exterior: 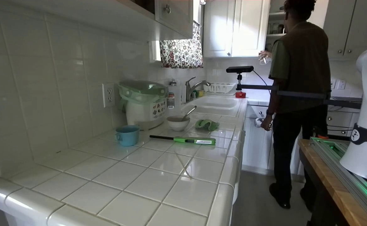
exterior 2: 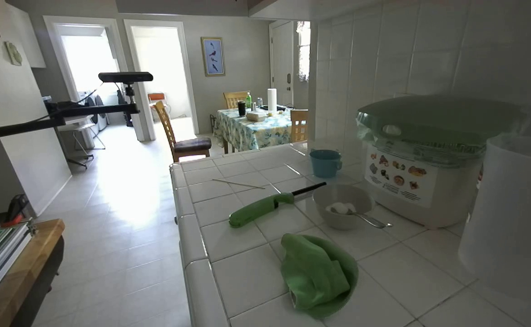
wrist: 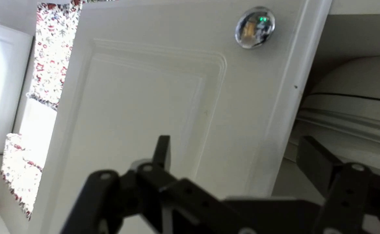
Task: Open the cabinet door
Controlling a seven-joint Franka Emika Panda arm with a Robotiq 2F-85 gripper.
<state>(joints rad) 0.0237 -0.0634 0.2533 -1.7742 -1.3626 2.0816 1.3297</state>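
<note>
White ceramic tile covers the wall (exterior: 67, 94) and the bench (exterior: 133, 179). Items on the bench, shown in both exterior views: blue cup (exterior: 128, 135); green-handled tool (exterior: 194, 141) with a black shaft; thin stick (exterior 2: 239, 184); bowl (exterior: 177, 125) with a spoon (exterior: 189, 113) resting against its rim; crumpled green cloth (exterior: 207, 125); white container (exterior: 141, 114) with a green lid (exterior: 144, 84). In an exterior view, a sink (exterior: 218, 110) and faucet (exterior: 188, 91) are located farther along, and a person (exterior: 302, 69) stands with back turned.

Cabinet door (wrist: 137, 113): located above the bench; fills the middle of the wrist view. White, recessed panel, round chrome knob (wrist: 255, 27) near one corner. Condition: ajar. White rounded ware (wrist: 349, 117) is visible past the free edge; a patterned curtain (wrist: 50, 61), past the opposite side.

Pincer (wrist: 237, 152): fingers (wrist: 318, 162) spread. One finger overlaps the panel face; the other overlaps the cabinet interior (wrist: 355, 35). The free edge of the door appears between them. Contact with the door cannot be determined.
</note>
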